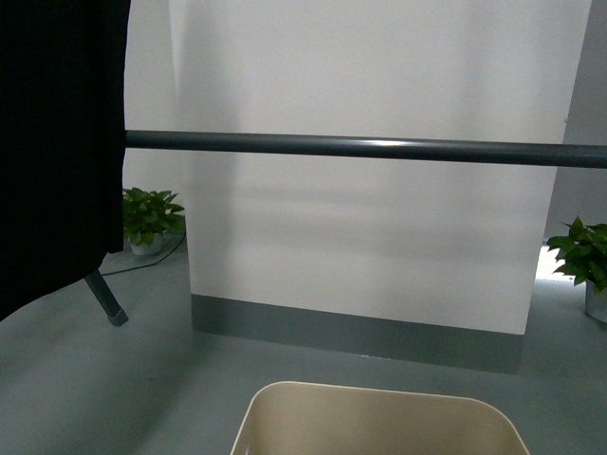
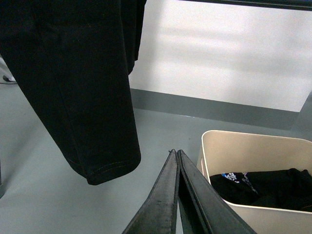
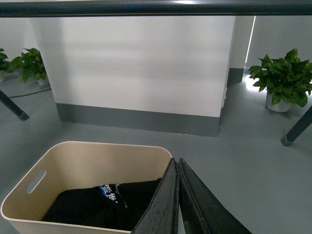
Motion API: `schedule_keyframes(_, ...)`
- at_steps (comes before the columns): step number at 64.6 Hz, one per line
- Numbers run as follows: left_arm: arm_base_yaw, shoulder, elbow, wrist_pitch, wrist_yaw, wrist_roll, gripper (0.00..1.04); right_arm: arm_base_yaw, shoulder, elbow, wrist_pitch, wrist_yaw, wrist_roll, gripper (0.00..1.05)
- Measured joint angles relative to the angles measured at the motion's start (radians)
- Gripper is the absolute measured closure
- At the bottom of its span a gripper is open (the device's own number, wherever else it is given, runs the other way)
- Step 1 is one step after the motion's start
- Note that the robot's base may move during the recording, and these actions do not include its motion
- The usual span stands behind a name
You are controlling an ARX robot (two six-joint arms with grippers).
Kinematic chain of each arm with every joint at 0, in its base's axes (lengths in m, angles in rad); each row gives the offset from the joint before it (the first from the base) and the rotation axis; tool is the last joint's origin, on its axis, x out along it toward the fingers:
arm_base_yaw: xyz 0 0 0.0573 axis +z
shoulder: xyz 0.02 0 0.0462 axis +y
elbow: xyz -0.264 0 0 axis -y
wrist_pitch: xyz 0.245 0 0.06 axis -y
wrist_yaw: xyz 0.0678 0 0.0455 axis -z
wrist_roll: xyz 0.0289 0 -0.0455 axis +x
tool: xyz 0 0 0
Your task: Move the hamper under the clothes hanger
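Hanger: clothes hanger (image 1: pixel 379 149), its dark grey bar running level across the front view, slanted leg at the left.
Garment: black trousers draped from the bar's left end.
Tub: hamper (image 3: pixel 87 161) on the grey floor, low and near, below the bar; dark clothing (image 3: pixel 97 204) inside.
Left fingers (image 2: pixel 176 161): pressed together, empty, just beside the hamper.
Right fingers (image 3: pixel 175 168): closed, empty, at the hamper's rim.

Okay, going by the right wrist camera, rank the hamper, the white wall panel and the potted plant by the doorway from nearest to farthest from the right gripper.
1. The hamper, directly at the right gripper, fingertips over its rim.
2. The white wall panel, straight beyond the hamper across bare floor.
3. The potted plant, farthest, set back beside the panel's far edge.
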Motion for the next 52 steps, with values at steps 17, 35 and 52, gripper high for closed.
schedule_keyframes(17, 0.0, 0.0, 0.0, 0.0, 0.0, 0.0, 0.73, 0.0, 0.0, 0.0, 0.0, 0.0, 0.0, 0.87)
schedule_keyframes(35, 0.0, 0.0, 0.0, 0.0, 0.0, 0.0, 0.21, 0.0, 0.0, 0.0, 0.0, 0.0, 0.0, 0.35)
schedule_keyframes(52, 0.0, -0.001, 0.0, 0.0, 0.0, 0.001, 0.07, 0.0, 0.0, 0.0, 0.0, 0.0, 0.0, 0.08)
